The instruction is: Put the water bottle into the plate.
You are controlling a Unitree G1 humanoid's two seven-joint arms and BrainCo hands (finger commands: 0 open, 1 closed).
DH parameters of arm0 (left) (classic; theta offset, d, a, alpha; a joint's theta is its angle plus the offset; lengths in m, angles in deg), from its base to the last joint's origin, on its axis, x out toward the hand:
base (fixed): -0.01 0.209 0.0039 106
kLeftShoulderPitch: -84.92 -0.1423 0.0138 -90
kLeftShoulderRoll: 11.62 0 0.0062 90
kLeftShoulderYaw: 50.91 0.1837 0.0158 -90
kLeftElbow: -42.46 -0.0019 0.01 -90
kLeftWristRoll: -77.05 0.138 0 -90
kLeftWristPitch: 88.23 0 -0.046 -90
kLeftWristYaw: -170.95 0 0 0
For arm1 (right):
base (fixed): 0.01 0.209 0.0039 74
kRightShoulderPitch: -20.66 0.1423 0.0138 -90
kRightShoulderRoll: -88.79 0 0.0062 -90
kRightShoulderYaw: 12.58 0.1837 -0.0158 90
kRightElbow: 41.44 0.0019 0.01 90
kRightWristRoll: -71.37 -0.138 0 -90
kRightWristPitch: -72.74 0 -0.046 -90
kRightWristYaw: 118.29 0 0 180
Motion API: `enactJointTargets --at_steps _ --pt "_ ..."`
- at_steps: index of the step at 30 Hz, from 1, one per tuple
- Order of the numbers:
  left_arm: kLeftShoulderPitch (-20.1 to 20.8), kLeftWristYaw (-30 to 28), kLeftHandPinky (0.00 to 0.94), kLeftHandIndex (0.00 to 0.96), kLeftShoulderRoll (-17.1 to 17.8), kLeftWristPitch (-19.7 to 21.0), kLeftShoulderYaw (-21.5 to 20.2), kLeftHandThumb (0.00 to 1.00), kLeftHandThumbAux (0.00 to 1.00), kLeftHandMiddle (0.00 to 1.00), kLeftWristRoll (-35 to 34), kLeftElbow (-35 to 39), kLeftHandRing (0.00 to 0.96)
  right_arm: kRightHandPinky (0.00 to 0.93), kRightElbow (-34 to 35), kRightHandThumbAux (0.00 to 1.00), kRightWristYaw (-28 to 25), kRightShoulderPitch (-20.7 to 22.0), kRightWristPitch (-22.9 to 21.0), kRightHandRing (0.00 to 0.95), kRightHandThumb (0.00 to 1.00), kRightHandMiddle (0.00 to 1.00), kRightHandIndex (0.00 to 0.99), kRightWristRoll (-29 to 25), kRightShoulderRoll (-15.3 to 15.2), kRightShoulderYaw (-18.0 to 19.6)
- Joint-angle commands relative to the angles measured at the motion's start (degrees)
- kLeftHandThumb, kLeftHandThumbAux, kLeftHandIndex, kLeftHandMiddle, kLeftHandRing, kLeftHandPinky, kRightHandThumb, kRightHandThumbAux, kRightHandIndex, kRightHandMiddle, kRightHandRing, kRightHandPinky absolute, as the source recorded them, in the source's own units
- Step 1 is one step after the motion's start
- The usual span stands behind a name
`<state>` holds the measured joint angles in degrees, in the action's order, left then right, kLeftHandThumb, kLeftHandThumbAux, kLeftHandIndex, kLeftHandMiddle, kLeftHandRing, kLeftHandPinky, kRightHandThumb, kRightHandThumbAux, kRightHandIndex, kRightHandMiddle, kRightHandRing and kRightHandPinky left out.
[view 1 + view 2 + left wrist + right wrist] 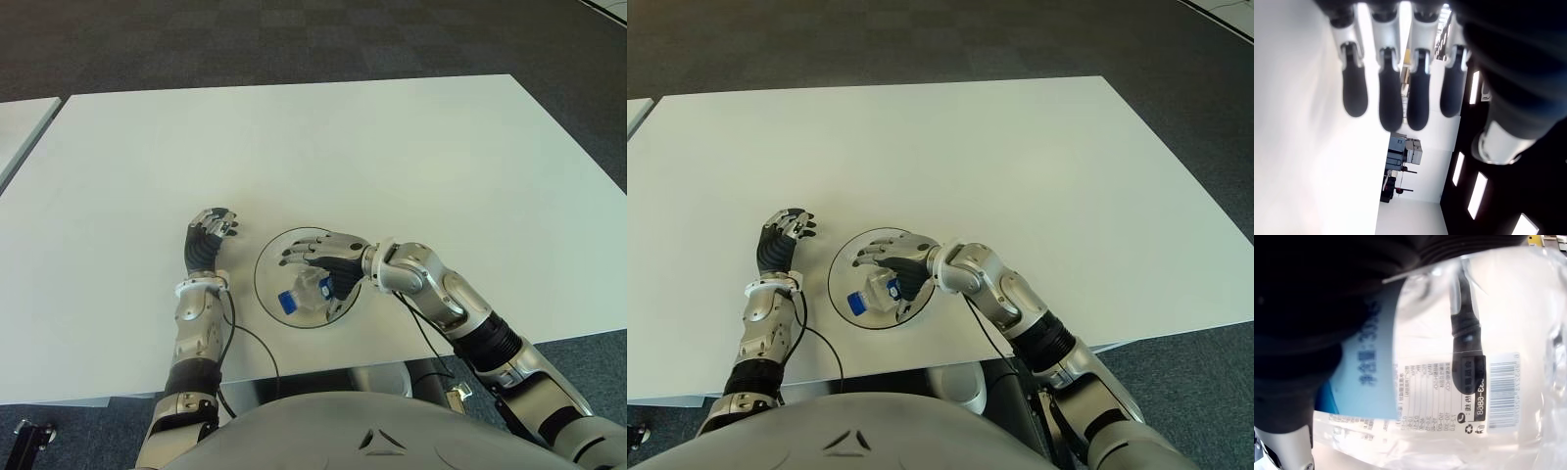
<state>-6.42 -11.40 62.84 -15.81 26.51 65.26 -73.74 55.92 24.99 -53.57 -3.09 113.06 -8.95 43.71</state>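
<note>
A small clear water bottle (pixel 306 292) with a blue cap lies on its side inside the round dark-rimmed plate (pixel 257 279) near the table's front edge. My right hand (pixel 310 257) hovers over the plate, its fingers (pixel 297 251) stretched out flat above the bottle rather than wrapped round it, the thumb beside the bottle's body. Close up in the right wrist view, the bottle (pixel 1449 396) and its label fill the picture. My left hand (pixel 214 227) shows to the left of the plate, fingers (pixel 1391 98) relaxed and holding nothing.
The white table (pixel 323 147) stretches far back and to both sides. Its front edge runs just below the plate. A second table's corner (pixel 20 122) shows at the far left. A thin black cable (pixel 250 338) trails from my left wrist.
</note>
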Motion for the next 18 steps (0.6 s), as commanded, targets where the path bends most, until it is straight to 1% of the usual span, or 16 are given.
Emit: enactJointTargets --at_steps 1,6,9,18 --pt "-2.61 1.55 0.511 0.437 -0.73 4.69 -0.01 0.838 0.673 0.468 0.52 -1.70 0.516 0.001 0.26 0.639 4.76 -1.48 1.84 0.000 0.322 0.000 0.000 0.15 0.19 0.83" --pt "-2.62 1.43 0.517 0.430 -0.80 5.04 -0.09 0.837 0.674 0.472 0.35 -1.53 0.525 0.000 -0.70 0.585 8.87 -2.36 3.52 0.000 0.330 0.000 0.000 0.23 0.23 0.97" --pt "-2.59 0.93 0.520 0.427 -0.85 4.86 -0.22 0.837 0.674 0.475 -0.09 -1.65 0.531 0.000 -1.22 0.561 10.91 -2.85 4.34 0.000 0.314 0.000 0.000 -0.09 0.39 1.15" --pt "-2.58 0.06 0.516 0.422 -0.79 3.83 -0.19 0.836 0.675 0.479 -0.36 -2.22 0.533 0.000 -1.72 0.508 14.12 -3.78 5.32 0.000 0.287 0.000 0.000 0.04 0.36 1.27"
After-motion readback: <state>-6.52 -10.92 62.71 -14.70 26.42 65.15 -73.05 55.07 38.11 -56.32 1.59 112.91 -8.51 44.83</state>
